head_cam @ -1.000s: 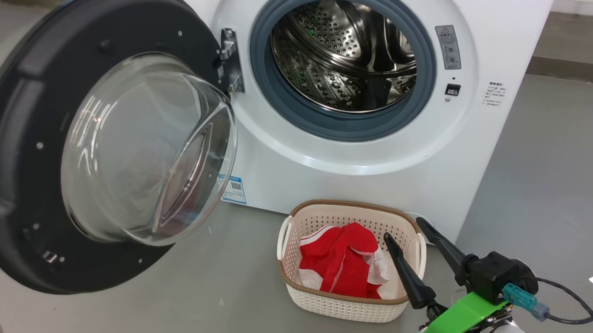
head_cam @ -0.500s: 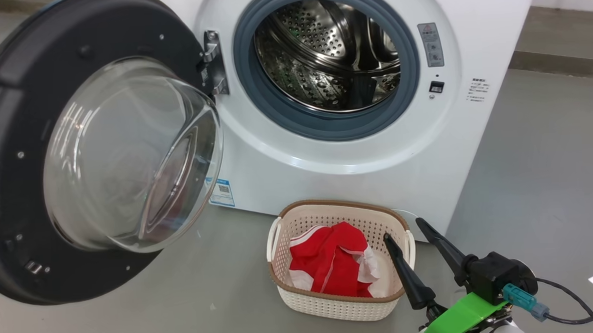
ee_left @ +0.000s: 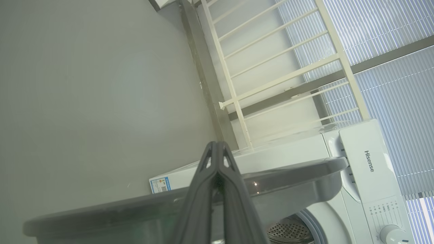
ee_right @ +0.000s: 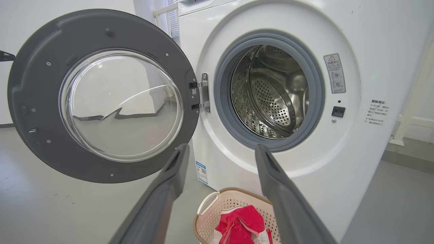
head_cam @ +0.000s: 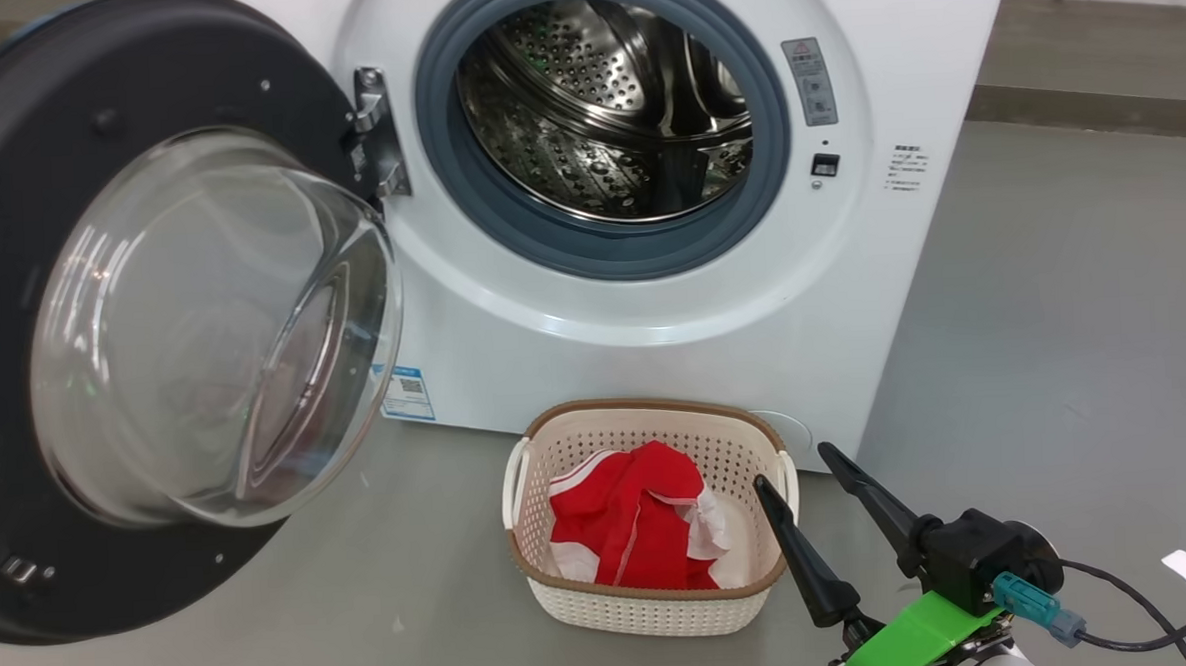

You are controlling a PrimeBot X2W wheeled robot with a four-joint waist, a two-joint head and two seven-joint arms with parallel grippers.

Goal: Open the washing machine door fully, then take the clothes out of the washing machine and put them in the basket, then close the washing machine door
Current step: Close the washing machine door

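At the lower right of the head view, our right gripper hangs with its two dark fingers spread wide and nothing between them. The nearer fingertip crosses the right end of the basket in that view. From the right wrist, the basket lies low between the same two fingers.

Our left gripper, seen from its own wrist, has its fingers pressed tight together on nothing. It sits close over the grey edge of the washing machine door; we cannot tell whether it touches.

The basket stands on the floor just before the lower right front of the washing machine. The clothes lie bunched inside it, red with white trim.

Above, the perforated steel drum gleams inside the grey rubber ring. The door is swung out to the left on its hinge, its glass bowl bulging towards us. A small blue label sticker sits low on the white front.

The floor is smooth, matt grey with a few faint marks. A darker strip runs along its far edge to the right of the machine. Beyond the machine, the left wrist view shows a pale wall, a white railing and vertical blinds over bright windows.
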